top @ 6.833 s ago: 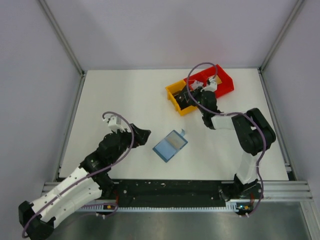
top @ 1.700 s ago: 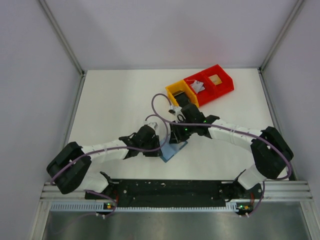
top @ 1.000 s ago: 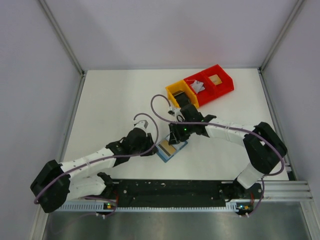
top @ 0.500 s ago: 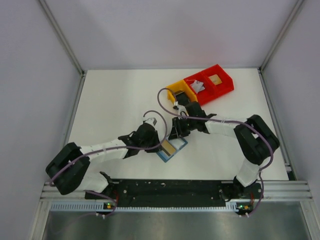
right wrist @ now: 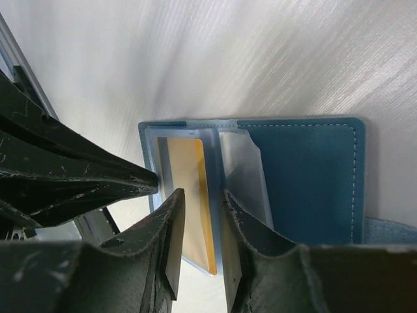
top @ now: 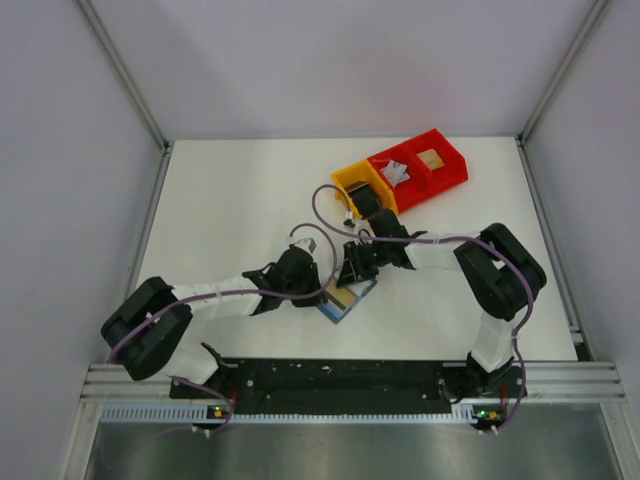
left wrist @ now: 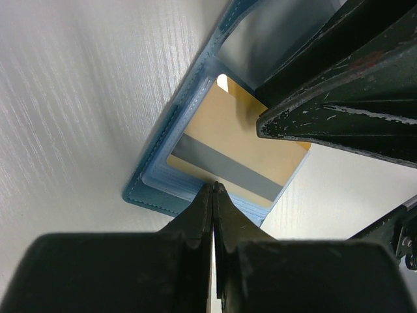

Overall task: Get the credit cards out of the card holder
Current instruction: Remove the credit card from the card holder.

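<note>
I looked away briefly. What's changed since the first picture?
Both arms swung in to the card holder, which now shows a tan card. The left claw has shut at its edge; the right claw left the bins and straddles a clear sleeve. Holder and bins kept their places.

The card holder [right wrist: 306, 176] looks like matt teal leather, fine-grained, with stitching along the edge; its inner sleeves [right wrist: 242, 166] are clear, glossy plastic. The tan-yellow card [left wrist: 225, 127] is smooth and dull (grey stripe likewise). The table [left wrist: 71, 98] is white, satin, faintly streaked. The fingers [right wrist: 257, 254] of my right gripper [right wrist: 202, 193] are matt black plastic, scuffed pale.
</note>
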